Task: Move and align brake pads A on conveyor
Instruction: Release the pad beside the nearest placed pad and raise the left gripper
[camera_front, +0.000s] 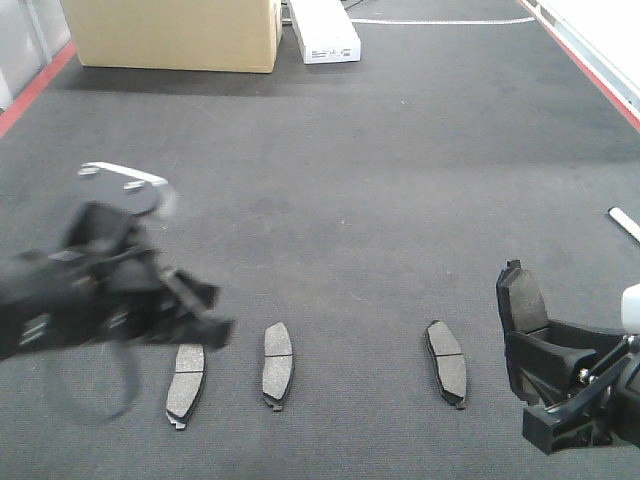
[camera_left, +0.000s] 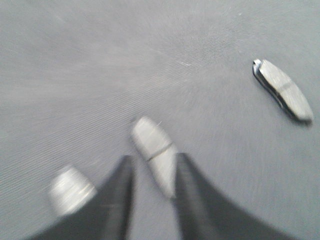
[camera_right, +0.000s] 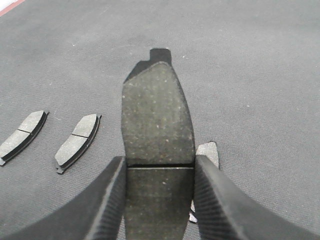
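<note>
Three brake pads A lie flat in a rough row on the dark conveyor (camera_front: 350, 200): a left pad (camera_front: 186, 383), a middle pad (camera_front: 277, 364) and a right pad (camera_front: 446, 362). My right gripper (camera_right: 159, 162) is shut on a fourth pad (camera_right: 157, 120), which it holds upright above the belt at the right (camera_front: 522, 297). My left gripper (camera_front: 212, 312) is blurred and hovers over the left end of the row. It is open, and in its wrist view a pad (camera_left: 155, 147) on the belt shows between the fingers (camera_left: 187, 195).
A cardboard box (camera_front: 175, 35) and a white box (camera_front: 325, 30) stand at the far end of the belt. Red strips run along the left edge (camera_front: 30, 90) and the right edge (camera_front: 590, 65). A small white object (camera_front: 625, 222) lies at the right.
</note>
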